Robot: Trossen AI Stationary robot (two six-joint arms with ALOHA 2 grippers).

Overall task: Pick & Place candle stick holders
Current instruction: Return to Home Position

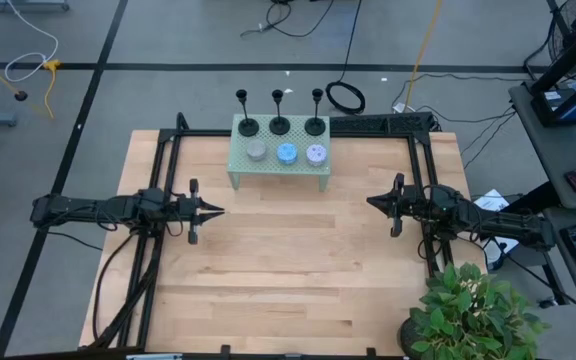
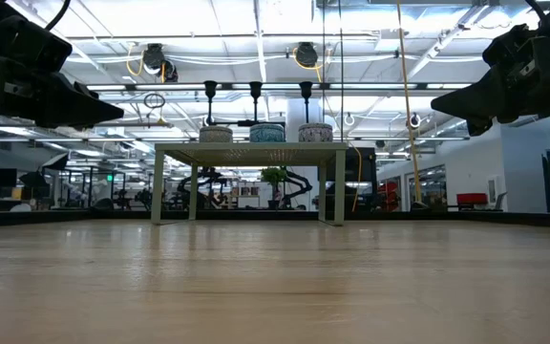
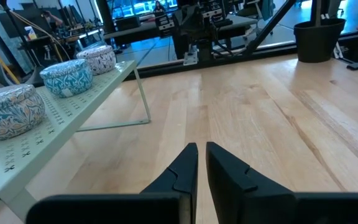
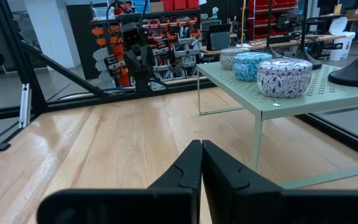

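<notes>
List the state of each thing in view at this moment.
shelf: standing on the table.
candle stick holders: three, upright, on the shelf's back row.
scented candle tins: three, lidded, front row.
left tool: shut, empty, above the table.
right tool: shut, empty, above the table.

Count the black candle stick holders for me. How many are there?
3, in a row along the green shelf's back edge: left holder, middle holder, right holder. None seems hidden.
</notes>
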